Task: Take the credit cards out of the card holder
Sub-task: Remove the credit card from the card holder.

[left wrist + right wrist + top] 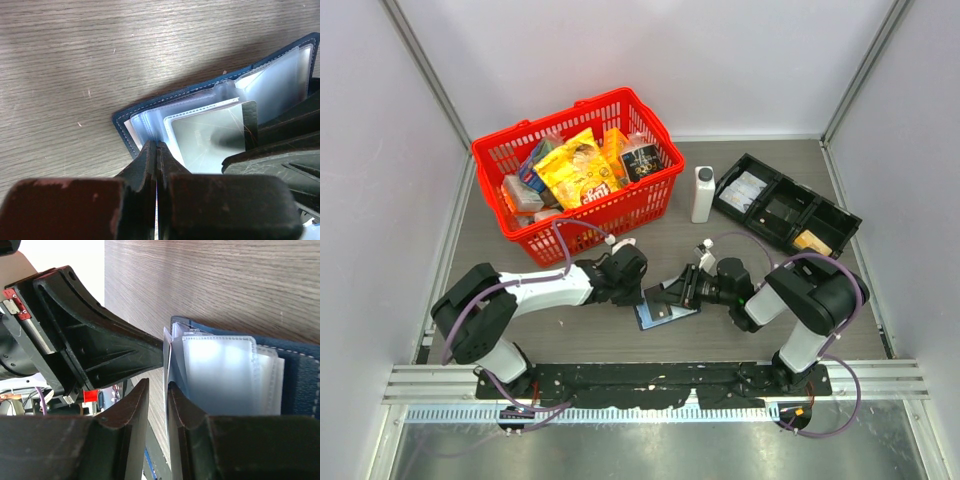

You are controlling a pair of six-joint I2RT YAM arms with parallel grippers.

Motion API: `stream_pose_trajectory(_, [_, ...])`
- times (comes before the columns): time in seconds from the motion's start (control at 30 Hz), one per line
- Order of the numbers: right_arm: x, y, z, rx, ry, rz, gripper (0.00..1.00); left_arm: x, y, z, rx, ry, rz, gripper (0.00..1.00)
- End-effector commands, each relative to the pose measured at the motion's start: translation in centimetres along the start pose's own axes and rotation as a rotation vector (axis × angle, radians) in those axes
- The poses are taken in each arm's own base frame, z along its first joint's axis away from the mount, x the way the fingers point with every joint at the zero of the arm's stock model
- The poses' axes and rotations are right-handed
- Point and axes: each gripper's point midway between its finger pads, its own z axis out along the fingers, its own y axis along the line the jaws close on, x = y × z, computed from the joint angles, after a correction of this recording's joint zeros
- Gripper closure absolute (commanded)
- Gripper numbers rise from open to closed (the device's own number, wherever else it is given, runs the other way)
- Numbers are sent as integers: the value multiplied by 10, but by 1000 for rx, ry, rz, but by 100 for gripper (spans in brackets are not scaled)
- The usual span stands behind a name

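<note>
A grey-brown wood-grain table [570, 328] is sitting inside pale walls [670, 60], carrying a red basket [590, 215], a white bottle [703, 193] and a black tray [785, 210] towards the back. Both arms are reaching low and inward, meeting at the open card holder [660, 314] lying mid-table. The left pincer [156, 150] is pressing closed at the edge of the clear sleeves [220, 370]. The right pincer [158, 385] is standing slightly parted around a credit card [210, 137] poking from a sleeve. Whether either is truly clamping is proving hard to make out

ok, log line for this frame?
phase: card removal | left gripper: shut on holder edge | right gripper: jaws narrow around sleeve edge, grip unclear | card: in holder, not out
</note>
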Motion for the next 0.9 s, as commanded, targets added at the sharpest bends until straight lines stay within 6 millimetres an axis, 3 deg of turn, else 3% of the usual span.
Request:
stream_pose_trajectory(0.0, [-6,23,-8,-100,-14,-71,75,1,18,3,-87,2,49,100])
stream_pose_trajectory(0.2, [-4,10,-9,-74,-14,-68,83,-10,8,-10,-33,-52,30,100])
stream_pose_trajectory(0.5, [-4,13,-4,-138,-22,-15,83,-32,-37,-40,182,-142,-44,92])
stream_pose_trajectory(0.63, [0,8,-3,-141,-13,12,84,-28,-46,-32,195,-106,-27,94])
stream_pose_trajectory(0.87, [-1,6,-2,-134,-15,9,84,-11,-34,-11,128,-18,-14,100])
